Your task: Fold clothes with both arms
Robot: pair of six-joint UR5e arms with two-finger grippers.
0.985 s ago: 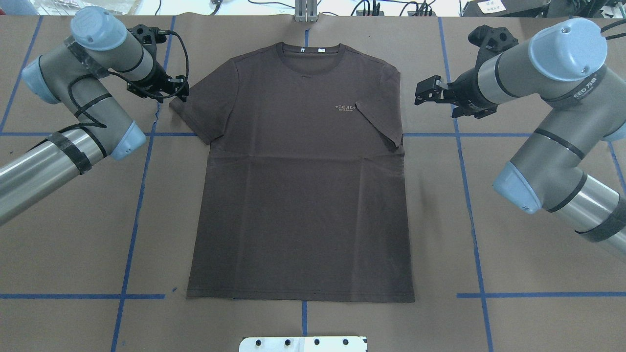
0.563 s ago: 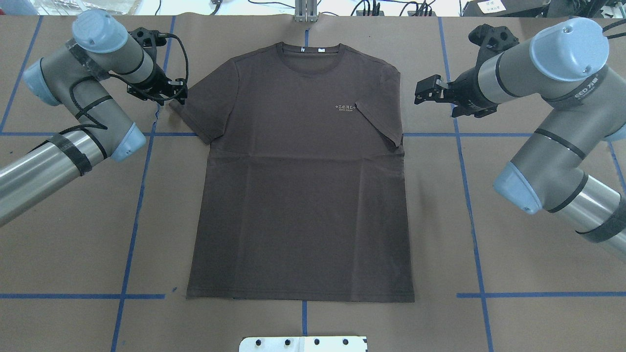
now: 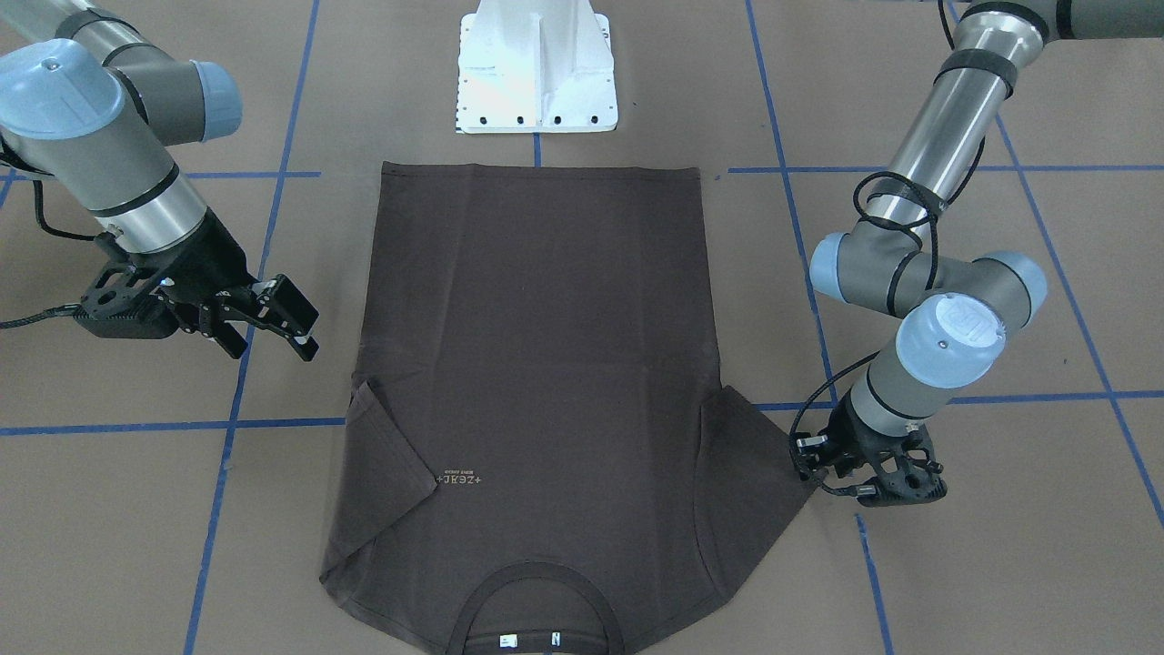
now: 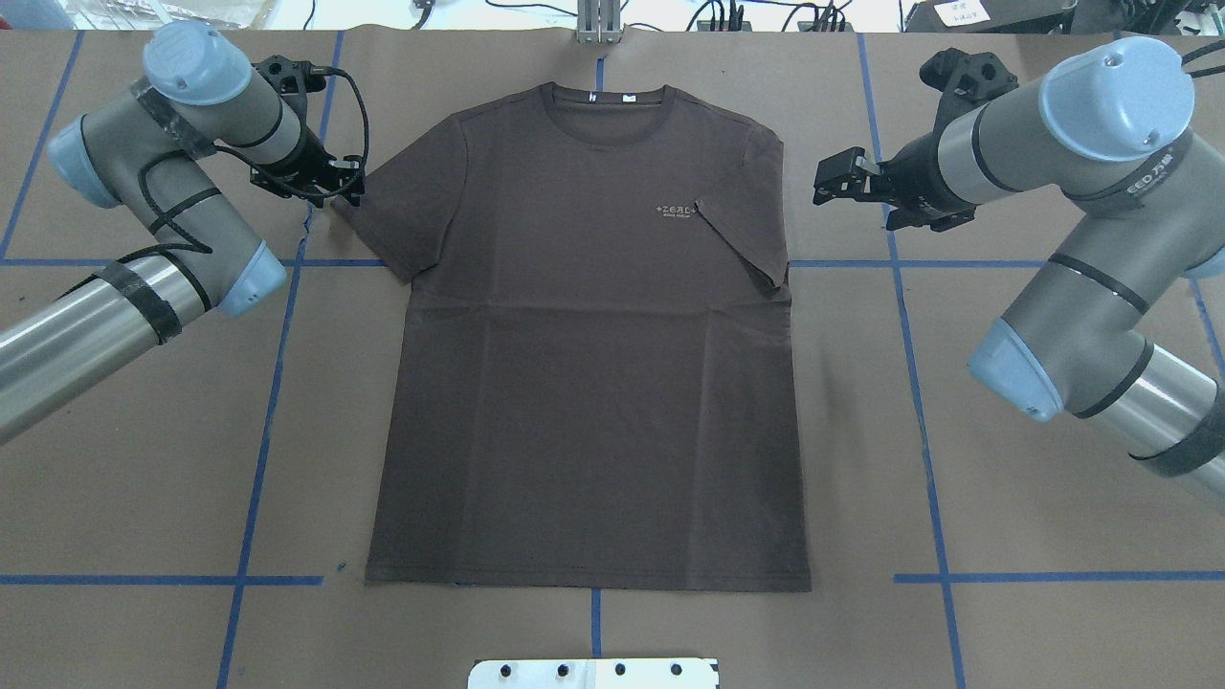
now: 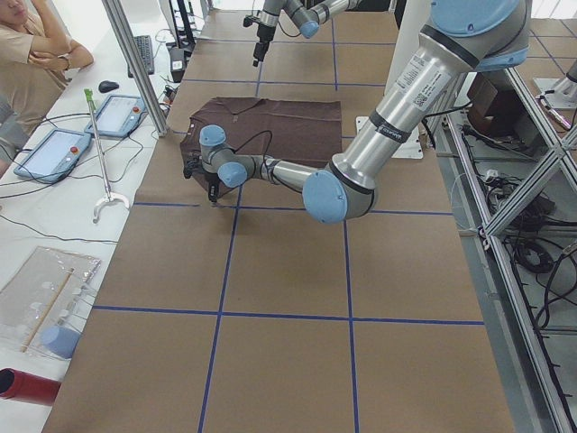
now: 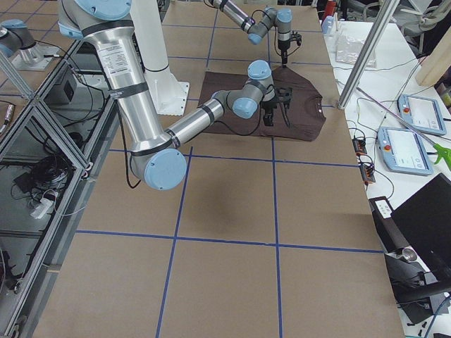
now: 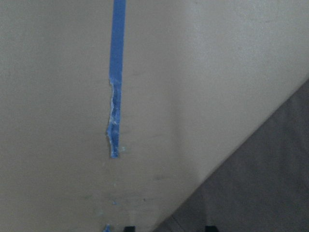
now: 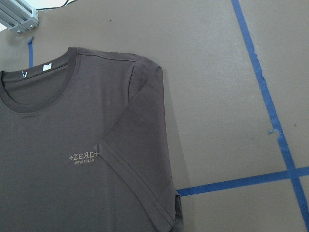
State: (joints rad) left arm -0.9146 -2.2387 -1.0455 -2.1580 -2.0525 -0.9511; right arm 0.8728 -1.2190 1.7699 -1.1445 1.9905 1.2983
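T-shirt (image 4: 584,383): dark grey-brown, flat at mid-table (image 4: 957,431), collar (image 4: 603,94) away from the robot. Right sleeve (image 4: 746,230) turned in over the chest; left sleeve (image 4: 402,211) spread.
Left claw (image 4: 346,184): low at the left sleeve's outer edge, fingers apart.
Right claw (image 4: 828,180): beside the right shoulder, off the cloth, fingers apart, empty.
Risk: left claw nipping one layer only, dragging the shirt askew.

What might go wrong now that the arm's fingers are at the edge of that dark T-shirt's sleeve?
1. The left arm's black fingers sit right at the tip of the spread sleeve of the dark grey-brown T-shirt; they might pinch too little cloth and slip, or catch the brown paper cover.
2. Tugging could drag the shirt and undo the folded-in sleeve.
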